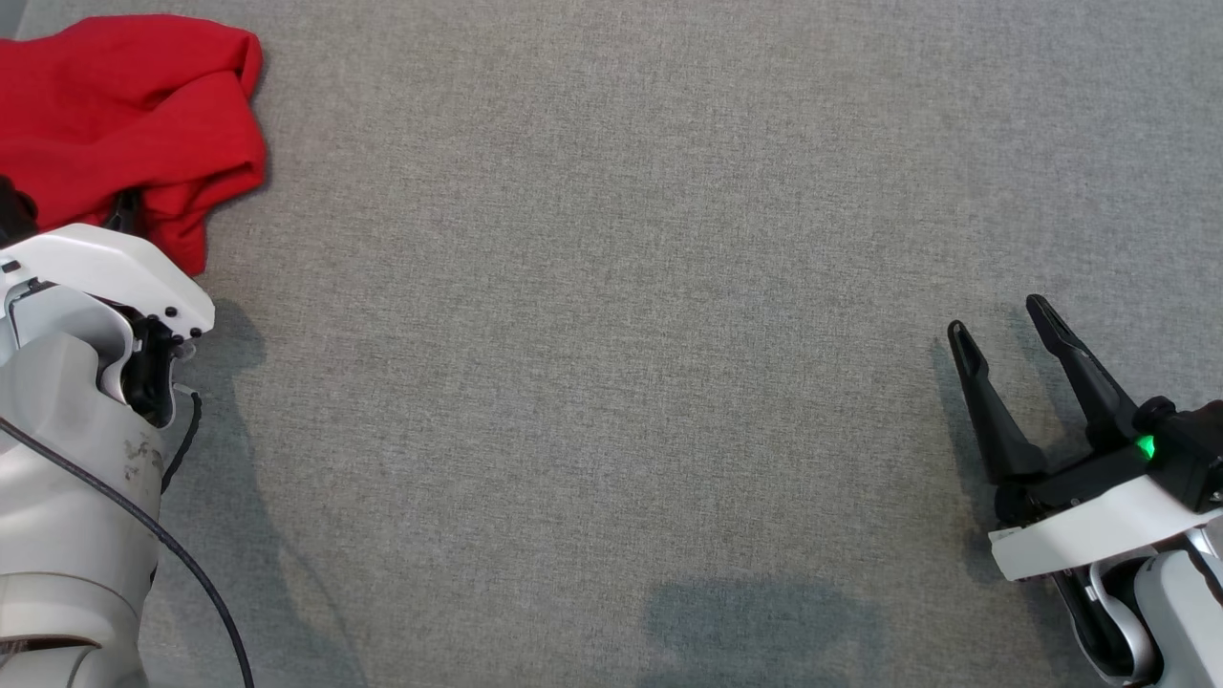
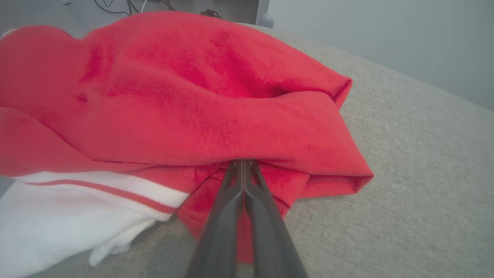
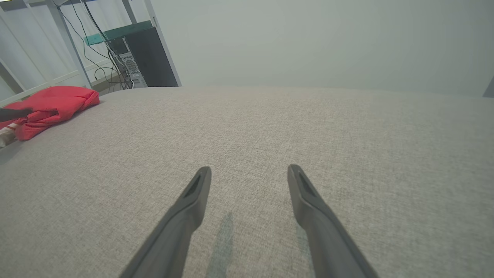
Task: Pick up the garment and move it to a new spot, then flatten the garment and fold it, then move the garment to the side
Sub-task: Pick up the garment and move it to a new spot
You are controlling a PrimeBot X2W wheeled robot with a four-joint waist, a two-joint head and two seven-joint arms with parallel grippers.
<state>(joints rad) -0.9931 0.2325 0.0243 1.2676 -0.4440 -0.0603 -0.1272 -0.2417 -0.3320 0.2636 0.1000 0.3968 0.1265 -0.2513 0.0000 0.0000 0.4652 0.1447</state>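
Observation:
The garment (image 1: 124, 105) is a crumpled red heap at the far left of the grey cloth surface (image 1: 621, 334). Close up, the garment (image 2: 193, 96) shows a white part with a red stripe (image 2: 77, 208) under its red folds. My left gripper (image 2: 242, 164) has its fingers pressed together, their tips tucked under the near red fold, pinching the cloth. In the head view those fingers show just beyond the pale left wrist (image 1: 96, 277). My right gripper (image 1: 998, 320) stands open over bare surface at the lower right, far from the garment (image 3: 54, 102). Nothing lies between the right gripper's (image 3: 249, 170) fingers.
The grey surface (image 3: 270, 135) spreads wide between the two arms. Beyond its far left edge stand a dark computer tower (image 3: 150, 58), hanging cables and a metal frame. A pale wall rises behind. A black cable (image 1: 143, 526) runs along my left arm.

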